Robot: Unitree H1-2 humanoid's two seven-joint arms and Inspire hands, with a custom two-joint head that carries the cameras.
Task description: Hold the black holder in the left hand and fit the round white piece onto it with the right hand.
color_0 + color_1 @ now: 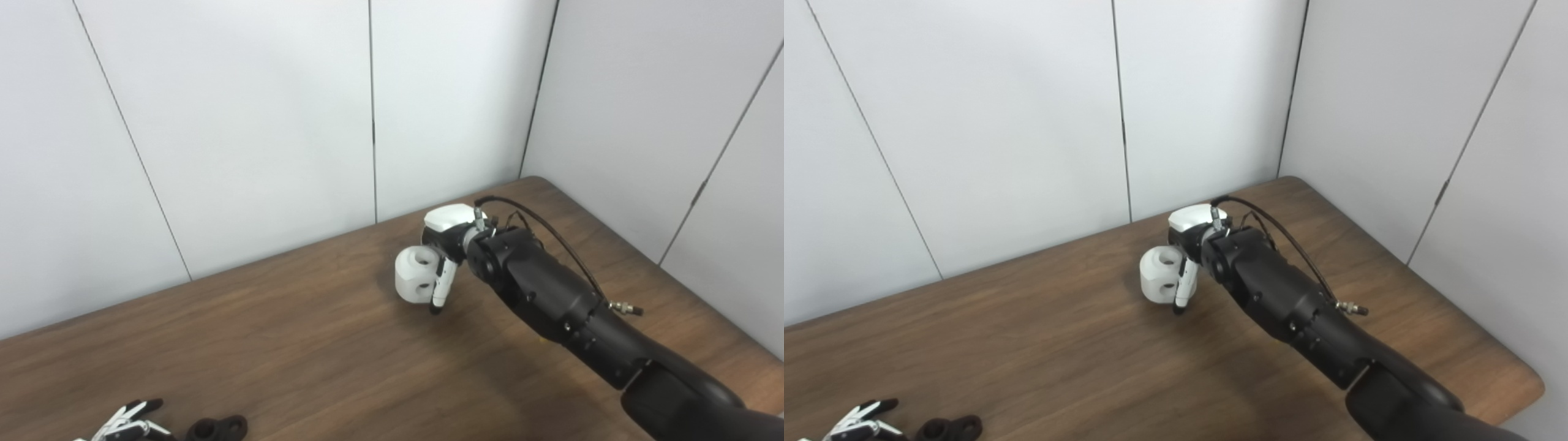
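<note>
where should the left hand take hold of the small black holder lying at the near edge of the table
Probably the rounded ring end of the small black plastic holder, coming from the left, where the left hand is beside it. It lies flat, its holes facing up, so pinching its outer sides looks easiest.

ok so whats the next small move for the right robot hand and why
Probably lift the round white piece and carry it toward the black holder: the right robot hand looks closed on it, far from the holder lying beside the left robot hand.
</note>
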